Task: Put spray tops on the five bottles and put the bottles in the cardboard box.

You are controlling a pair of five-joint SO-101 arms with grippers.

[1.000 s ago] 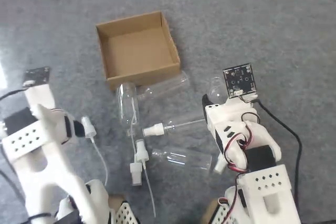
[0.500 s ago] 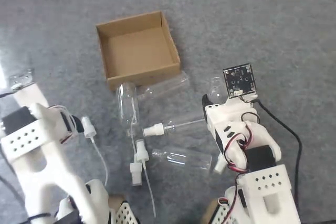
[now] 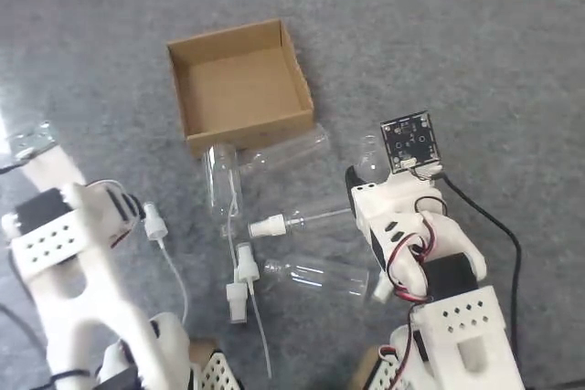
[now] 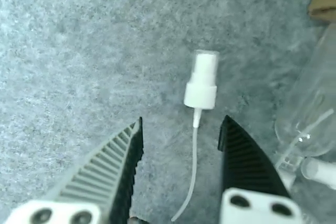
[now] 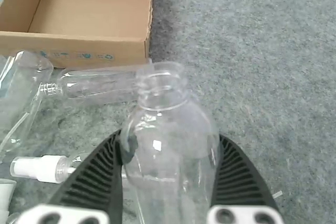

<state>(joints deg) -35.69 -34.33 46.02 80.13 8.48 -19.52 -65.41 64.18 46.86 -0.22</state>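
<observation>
High view: cardboard box (image 3: 242, 89), one, open side up on the grey mat (image 3: 475, 70). Five clear bottles can be made out. The held bottle (image 3: 371, 156) is tilted, mouth pointing away, at the front of the right arm (image 3: 411, 226). The second bottle (image 3: 285, 149) lies along the box's near wall. The third bottle (image 3: 222, 184) lies with its long axis running from the box toward the arms. The fourth bottle (image 3: 320, 276) lies crosswise nearer the arm bases. There are four loose white spray tops. The first spray top (image 3: 154, 223) is just beside the left arm (image 3: 64, 235), its tube trailing back toward the base. The second spray top (image 3: 270, 224) lies crosswise, tube toward the right arm. The third spray top (image 3: 245, 264) and fourth spray top (image 3: 237, 301) lie close together.

Left wrist view: the left gripper (image 4: 182, 124) has its fingers (image 4: 126, 156) spread wide, holding nothing. The first spray top (image 4: 201, 85) lies on the mat ahead, nozzle pointing away, with its tube running back between the fingers without touching them.

Right wrist view: the right gripper (image 5: 169, 148) is closed on the body of the held bottle (image 5: 167, 124), whose open neck points away. Beyond it are the second bottle (image 5: 97, 85) lying crosswise and the box (image 5: 79, 48).
</observation>
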